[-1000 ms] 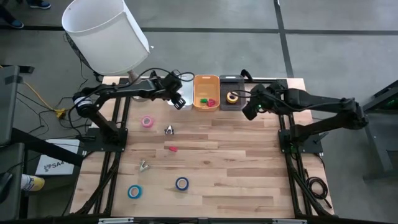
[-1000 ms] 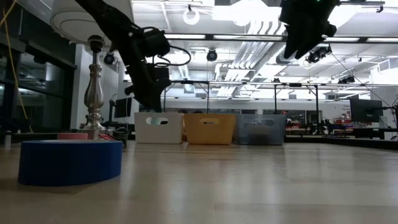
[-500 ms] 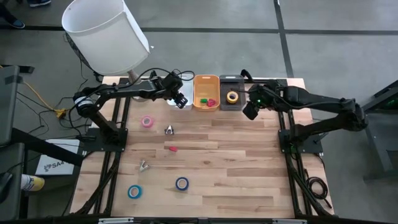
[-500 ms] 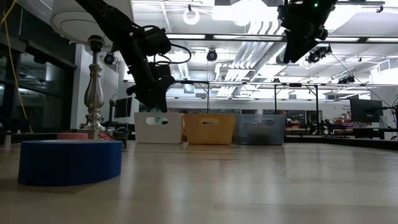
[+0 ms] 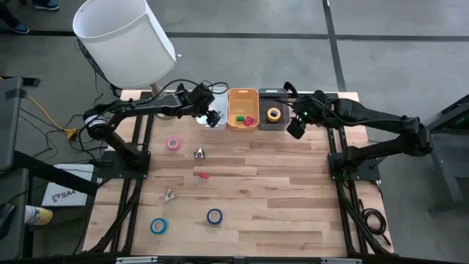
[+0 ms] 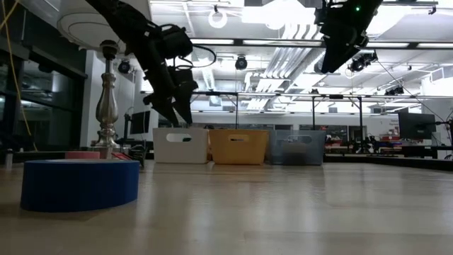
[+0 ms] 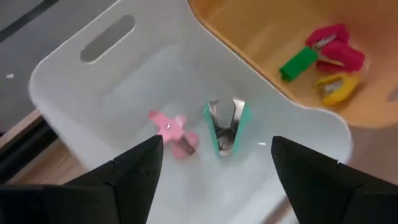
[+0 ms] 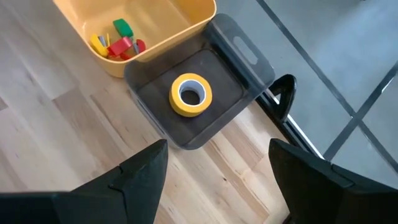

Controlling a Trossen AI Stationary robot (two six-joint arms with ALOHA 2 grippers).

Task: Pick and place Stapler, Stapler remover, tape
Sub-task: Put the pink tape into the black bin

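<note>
Left tool [image 7: 211, 163] hangs open over the white bin [image 7: 93, 93], teal staple remover [image 7: 225, 127] inside; right tool [image 8: 214, 163] open too.

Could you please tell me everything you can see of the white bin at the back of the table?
The white plastic bin is an open-topped rectangular tub with rounded corners and a slot handle cut into one end wall. It stands upright on the wooden table's far edge, leftmost in a row, apparently touching the orange bin. Inside lie a teal staple remover with metal jaws and a pink staple remover. The open left gripper hovers above it, not touching it.
</note>
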